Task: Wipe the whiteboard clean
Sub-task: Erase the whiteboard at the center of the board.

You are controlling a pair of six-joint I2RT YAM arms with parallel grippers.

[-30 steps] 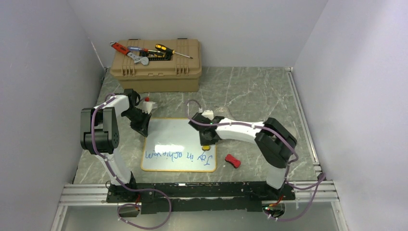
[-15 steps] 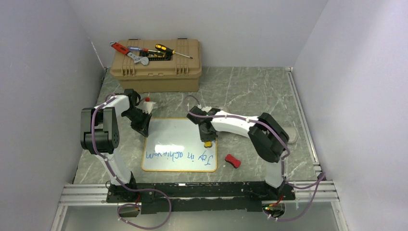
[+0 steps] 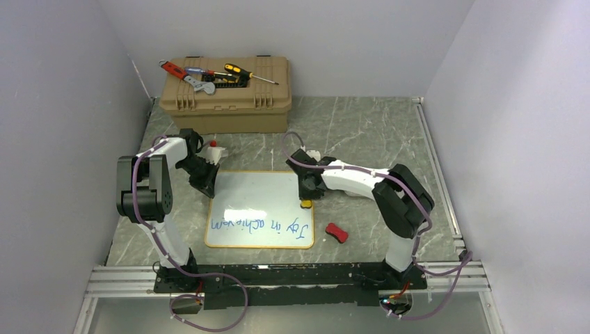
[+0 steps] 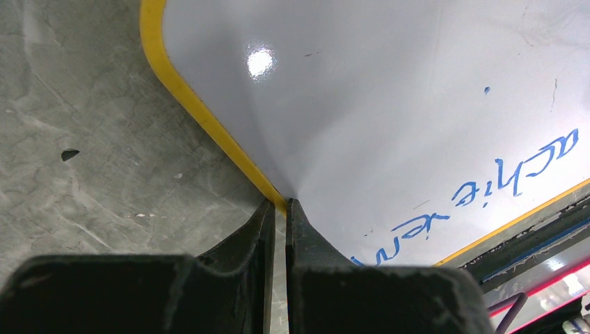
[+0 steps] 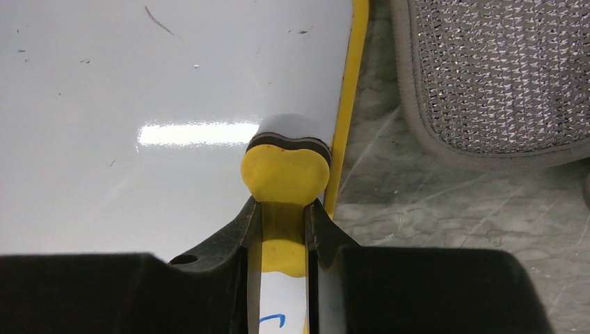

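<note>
The whiteboard (image 3: 254, 198) lies flat on the table, white with an orange-tan frame. A line of blue handwriting (image 3: 259, 225) runs along its near edge. My left gripper (image 3: 207, 182) is shut, its tips pressed on the board's left frame edge (image 4: 209, 122). My right gripper (image 3: 306, 197) is shut on a yellow eraser (image 5: 285, 174) with a dark felt base. The eraser rests on the board at its right edge, beside the frame (image 5: 351, 90). It also shows in the top view (image 3: 306, 203). The board's upper part is blank.
A tan toolbox (image 3: 226, 94) with screwdrivers and a wrench on its lid stands at the back left. A red object (image 3: 337, 232) lies right of the board. A red-capped item (image 3: 213, 146) sits behind the left gripper. A grey mesh thing (image 5: 501, 69) lies right of the board.
My right gripper has carried the eraser a little way near the board's right edge. The right arm's elbow swung to the right. The left arm has not moved.
</note>
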